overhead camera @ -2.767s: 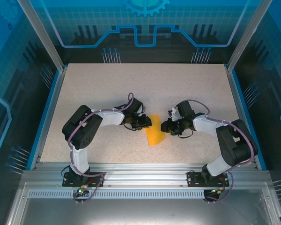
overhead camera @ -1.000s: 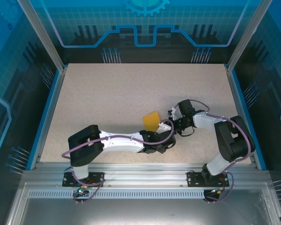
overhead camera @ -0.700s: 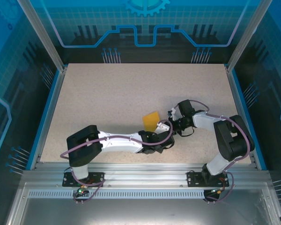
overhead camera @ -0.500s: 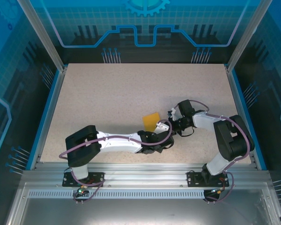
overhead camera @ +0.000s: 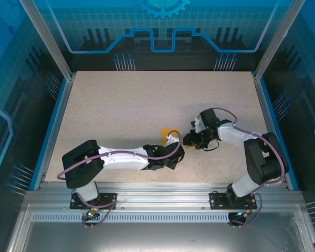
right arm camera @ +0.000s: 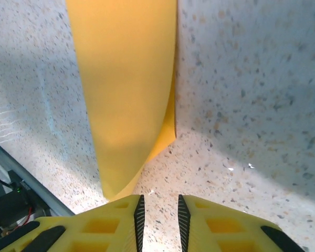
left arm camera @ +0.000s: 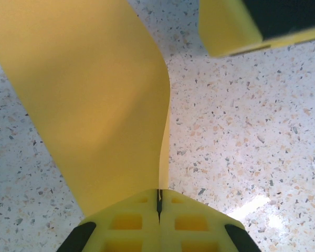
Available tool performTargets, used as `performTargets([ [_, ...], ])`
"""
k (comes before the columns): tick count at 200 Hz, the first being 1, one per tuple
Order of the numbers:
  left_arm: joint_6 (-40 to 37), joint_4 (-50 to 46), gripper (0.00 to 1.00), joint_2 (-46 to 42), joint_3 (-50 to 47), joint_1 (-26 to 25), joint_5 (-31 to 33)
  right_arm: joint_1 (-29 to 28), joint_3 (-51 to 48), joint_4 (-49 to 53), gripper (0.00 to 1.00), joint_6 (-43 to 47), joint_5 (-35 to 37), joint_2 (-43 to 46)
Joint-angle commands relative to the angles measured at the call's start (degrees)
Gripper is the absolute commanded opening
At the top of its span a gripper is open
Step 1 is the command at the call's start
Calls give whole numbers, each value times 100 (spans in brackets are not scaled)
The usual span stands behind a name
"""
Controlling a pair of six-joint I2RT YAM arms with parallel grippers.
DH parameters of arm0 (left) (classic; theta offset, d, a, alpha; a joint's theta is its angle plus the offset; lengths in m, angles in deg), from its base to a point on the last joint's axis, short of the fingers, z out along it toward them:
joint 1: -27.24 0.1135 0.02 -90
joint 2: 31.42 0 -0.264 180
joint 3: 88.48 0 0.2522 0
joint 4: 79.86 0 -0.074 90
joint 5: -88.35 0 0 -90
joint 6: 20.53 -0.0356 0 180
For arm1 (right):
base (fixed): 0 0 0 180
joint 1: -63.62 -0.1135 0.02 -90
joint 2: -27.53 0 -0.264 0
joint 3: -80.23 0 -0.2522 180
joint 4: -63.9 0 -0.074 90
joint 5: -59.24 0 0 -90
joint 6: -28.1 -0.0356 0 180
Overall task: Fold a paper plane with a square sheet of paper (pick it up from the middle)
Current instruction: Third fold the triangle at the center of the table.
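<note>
Left wrist view: left gripper (left arm camera: 158, 195) was clamped shut on one edge of the square sheet of paper (left arm camera: 94, 100). The sheet was plain orange-yellow, apparently doubled over, and bowed above the table (left arm camera: 252, 157) between both grippers. Right gripper (right arm camera: 158, 210) was slightly parted, empty, just short of the sheet. Step judged: early fold. Next move probably required pressing the crease flat.

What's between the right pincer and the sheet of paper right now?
In the right wrist view, a short stretch of bare speckled tabletop separates the right pincer from the sheet of paper; the jaws stand slightly apart with nothing in them.
</note>
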Motion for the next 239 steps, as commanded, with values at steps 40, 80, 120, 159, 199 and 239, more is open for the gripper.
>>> performTargets([
  [40,-231,566,0,-387,-365,352,-854,-445,890,206,19,262,145,-617],
  [80,-321,640,0,-481,-490,518,-1172,-705,1617,401,14,465,414,-1481],
  [120,-437,687,0,-512,-537,729,-1580,-896,2222,942,13,932,986,-2214],
  [159,-525,733,0,-500,-599,1066,-2031,-1015,2331,1137,13,1167,1270,-2393],
  [199,-612,785,0,-453,-622,1414,-2449,-1018,2347,1151,13,1228,1201,-2358],
  [239,-695,757,0,-340,-588,1685,-2759,-1026,2366,1193,14,1321,1147,-2372],
])
